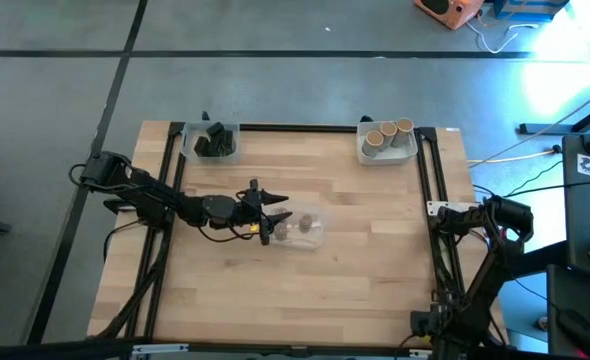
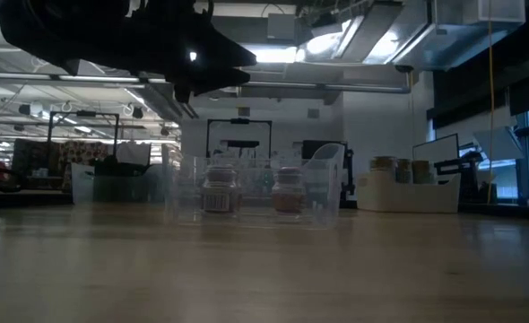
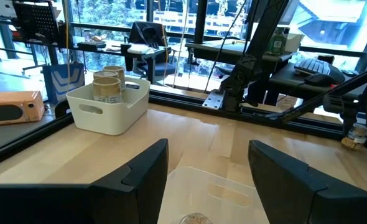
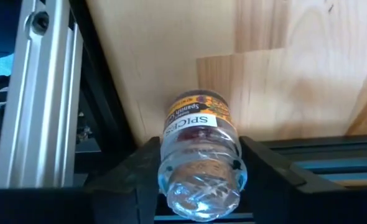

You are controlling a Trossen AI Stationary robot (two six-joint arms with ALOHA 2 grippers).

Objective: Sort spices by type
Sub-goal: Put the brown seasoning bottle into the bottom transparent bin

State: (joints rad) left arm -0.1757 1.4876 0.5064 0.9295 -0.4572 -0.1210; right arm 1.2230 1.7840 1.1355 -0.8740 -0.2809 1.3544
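A clear tray (image 1: 300,228) at mid-table holds small jars (image 2: 220,190) (image 2: 287,190) standing upright. My left gripper (image 3: 208,180) hovers open just above the tray's left end (image 1: 265,212), touching nothing. A jar top (image 3: 196,219) shows below its fingers. My right gripper (image 4: 199,186) waits at the table's right edge (image 1: 443,210), shut on a small clear jar (image 4: 199,162) with a yellow-and-black label. Tan cylinders (image 1: 387,133) stand in a white tray (image 1: 387,152) at the far right. Dark blocky spices (image 1: 213,140) fill a tray at the far left. My right gripper pinches the small jar between its two fingers, one on each side of the clear body near its top (image 4: 199,193). The jar lies along the fingers: its top faces the wrist camera and its labelled end (image 4: 196,115) points away. It is held above the wood by the black rail.
Black frame rails (image 1: 430,190) run along the table's left, far and right sides. The wood between the trays and toward the near edge (image 1: 295,300) is bare. Beyond the table stand an orange radio-like box (image 3: 12,107), chairs and desks.
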